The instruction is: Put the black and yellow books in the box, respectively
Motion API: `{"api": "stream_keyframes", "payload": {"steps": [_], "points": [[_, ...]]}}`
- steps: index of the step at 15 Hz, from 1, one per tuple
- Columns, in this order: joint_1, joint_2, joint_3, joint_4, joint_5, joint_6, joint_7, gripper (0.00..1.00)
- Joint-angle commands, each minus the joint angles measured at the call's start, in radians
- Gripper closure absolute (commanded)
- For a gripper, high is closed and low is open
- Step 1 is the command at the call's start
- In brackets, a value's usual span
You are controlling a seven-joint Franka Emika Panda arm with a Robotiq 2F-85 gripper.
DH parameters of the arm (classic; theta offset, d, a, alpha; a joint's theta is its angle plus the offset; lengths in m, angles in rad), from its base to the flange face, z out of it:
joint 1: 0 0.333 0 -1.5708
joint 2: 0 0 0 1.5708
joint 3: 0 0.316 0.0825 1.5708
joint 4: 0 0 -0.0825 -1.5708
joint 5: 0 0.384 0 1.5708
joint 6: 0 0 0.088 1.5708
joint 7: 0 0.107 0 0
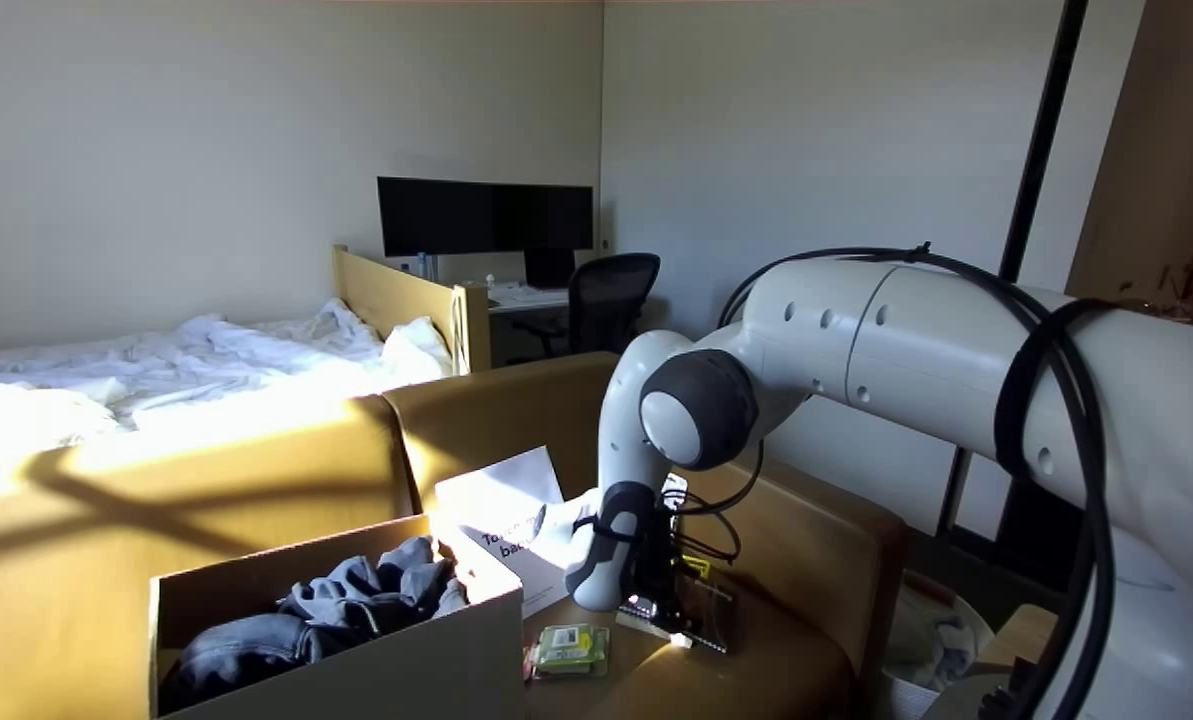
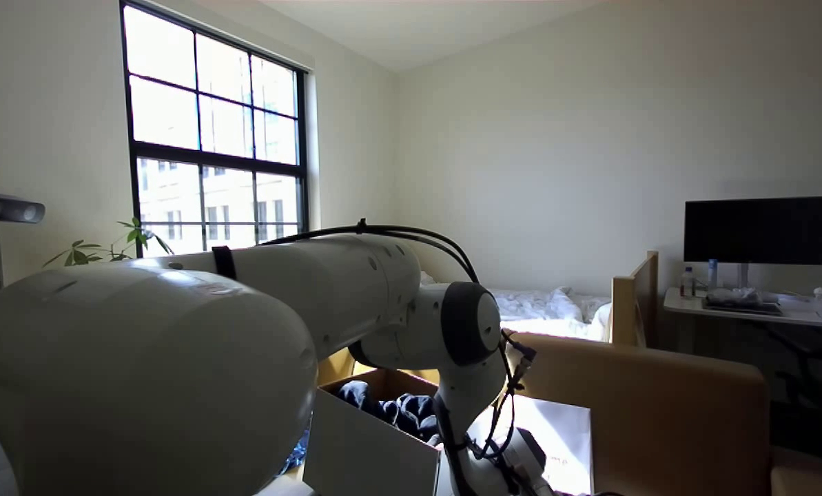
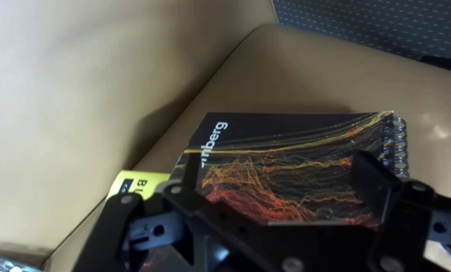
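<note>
- In the wrist view we see the gripper [image 3: 280, 181] with its fingers [image 3: 372, 185] spread wide, toward 9 and 3 o'clock, over the cover of the black book [image 3: 278, 130]; whether they touch it we cannot tell.
- We find this book, spiral-bound along its 3 o'clock edge, on the tan sofa [image 3: 304, 66].
- At its 9 o'clock we see part of the yellow book [image 3: 151, 180].
- In an exterior view we note the box [image 1: 426, 665], at 9 o'clock from the gripper, holding dark clothing [image 1: 351, 605]; a green packet [image 1: 569, 650] lies between box and black book.
</note>
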Motion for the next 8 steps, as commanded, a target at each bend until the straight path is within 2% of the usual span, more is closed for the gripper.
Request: {"api": "stream_keyframes", "payload": {"steps": [1, 3, 8], "points": [[0.02, 0.0, 0.039, -0.025, -0.076, 0.102, -0.069, 0.0], [0.054, -0.002, 0.041, 0.001, -0.122, 0.092, -0.071, 0.0], [0.111, -0.054, 0.025, 0.046, -0.132, 0.096, -0.061, 0.0]]}}
